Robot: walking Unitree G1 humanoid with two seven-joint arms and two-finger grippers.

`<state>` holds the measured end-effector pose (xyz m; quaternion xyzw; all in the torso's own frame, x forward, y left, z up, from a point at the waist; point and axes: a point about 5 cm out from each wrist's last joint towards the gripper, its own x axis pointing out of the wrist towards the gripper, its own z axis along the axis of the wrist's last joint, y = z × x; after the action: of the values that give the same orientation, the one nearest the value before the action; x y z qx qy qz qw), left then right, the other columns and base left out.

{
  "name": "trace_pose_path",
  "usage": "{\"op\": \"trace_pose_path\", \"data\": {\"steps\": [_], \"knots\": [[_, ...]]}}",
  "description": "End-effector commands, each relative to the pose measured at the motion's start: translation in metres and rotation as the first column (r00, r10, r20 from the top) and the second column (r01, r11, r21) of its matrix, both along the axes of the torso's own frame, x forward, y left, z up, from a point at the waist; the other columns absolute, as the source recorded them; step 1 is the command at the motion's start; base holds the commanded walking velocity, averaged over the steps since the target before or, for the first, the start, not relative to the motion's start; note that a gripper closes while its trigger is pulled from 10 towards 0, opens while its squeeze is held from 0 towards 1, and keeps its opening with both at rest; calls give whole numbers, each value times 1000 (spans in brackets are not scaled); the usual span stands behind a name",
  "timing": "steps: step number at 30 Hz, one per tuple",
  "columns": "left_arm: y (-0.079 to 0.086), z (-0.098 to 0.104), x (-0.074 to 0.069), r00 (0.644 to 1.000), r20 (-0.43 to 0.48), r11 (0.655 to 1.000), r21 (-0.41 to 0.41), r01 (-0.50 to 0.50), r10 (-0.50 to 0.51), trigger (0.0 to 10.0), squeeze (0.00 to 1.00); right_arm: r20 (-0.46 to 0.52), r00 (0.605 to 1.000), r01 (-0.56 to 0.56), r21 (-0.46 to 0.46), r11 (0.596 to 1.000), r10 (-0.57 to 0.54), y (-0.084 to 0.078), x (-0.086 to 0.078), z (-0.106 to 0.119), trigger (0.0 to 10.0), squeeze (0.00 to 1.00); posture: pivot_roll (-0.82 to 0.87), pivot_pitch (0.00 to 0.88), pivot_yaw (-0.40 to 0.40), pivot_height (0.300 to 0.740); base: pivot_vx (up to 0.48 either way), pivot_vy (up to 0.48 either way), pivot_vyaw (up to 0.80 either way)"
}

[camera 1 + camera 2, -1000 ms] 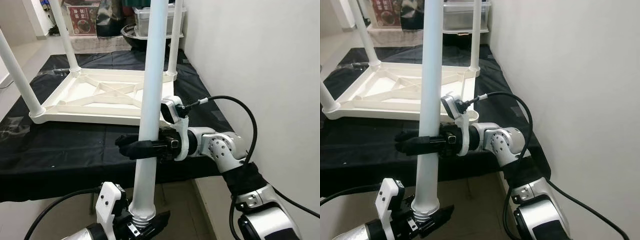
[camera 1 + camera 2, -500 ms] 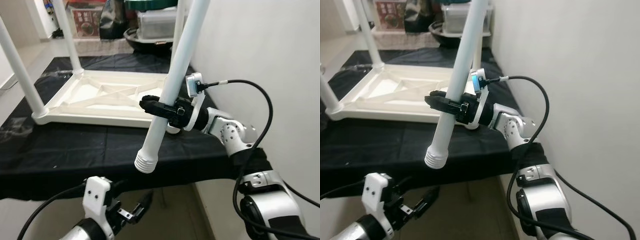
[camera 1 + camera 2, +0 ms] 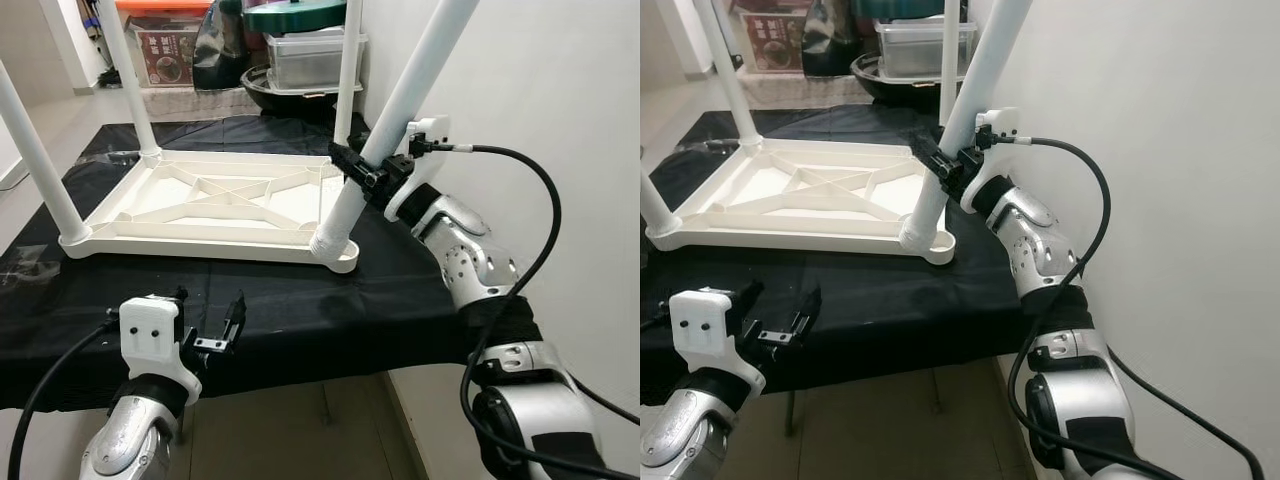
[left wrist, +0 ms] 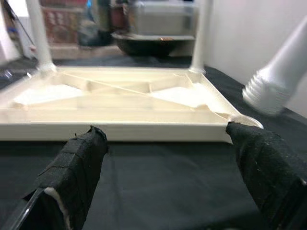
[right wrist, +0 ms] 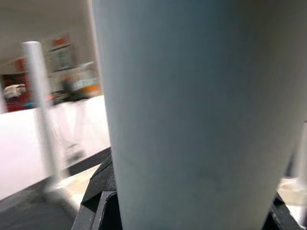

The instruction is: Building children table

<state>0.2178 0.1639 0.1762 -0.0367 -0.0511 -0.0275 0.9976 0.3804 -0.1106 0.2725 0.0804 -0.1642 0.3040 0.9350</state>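
Clamping a tilted white leg (image 3: 400, 120), the right gripper (image 3: 362, 172) is closed; left gripper (image 3: 205, 325) fingers gape wide, empty, at 7 o'clock.

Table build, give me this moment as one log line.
right gripper: shut on leg, tilted | threaded end at tabletop corner socket | left gripper: open, low

The red box (image 3: 163, 45) carries print, too small to read.
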Motion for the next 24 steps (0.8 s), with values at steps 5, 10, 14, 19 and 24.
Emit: {"op": "trace_pose_path", "data": {"steps": [5, 10, 14, 19, 24], "knots": [[4, 0, 4, 998, 24, 998, 19, -54, 54, 10000, 0, 28, 991, 134, 11, 991, -134, 5, -2, -8, 10000, 0, 35, 22, -9, 740, 155, 0, 0], [2, 1, 5, 998, 37, 998, 22, -52, 51, 10000, 0, 23, 987, 161, 20, 987, -162, 9, -1, -11, 10000, 0, 35, 22, -9, 740, 280, 0, 0], [1, 0, 5, 998, 36, 998, 26, -56, 55, 10000, 0, 28, 985, 172, 22, 985, -173, 10, -1, -12, 10000, 0, 34, 26, -10, 740, 293, 0, 0], [1, 0, 5, 998, 40, 998, 26, -56, 55, 10000, 0, 38, 983, 181, 26, 983, -182, 12, -1, -12, 10000, 0, 34, 26, -10, 740, 320, 0, 0], [0, 0, 6, 997, 42, 998, 22, -62, 61, 10000, 0, 44, 979, 198, 29, 980, -199, 14, -2, -12, 10000, 0, 36, 32, -11, 740, 325, 0, 0]]}}
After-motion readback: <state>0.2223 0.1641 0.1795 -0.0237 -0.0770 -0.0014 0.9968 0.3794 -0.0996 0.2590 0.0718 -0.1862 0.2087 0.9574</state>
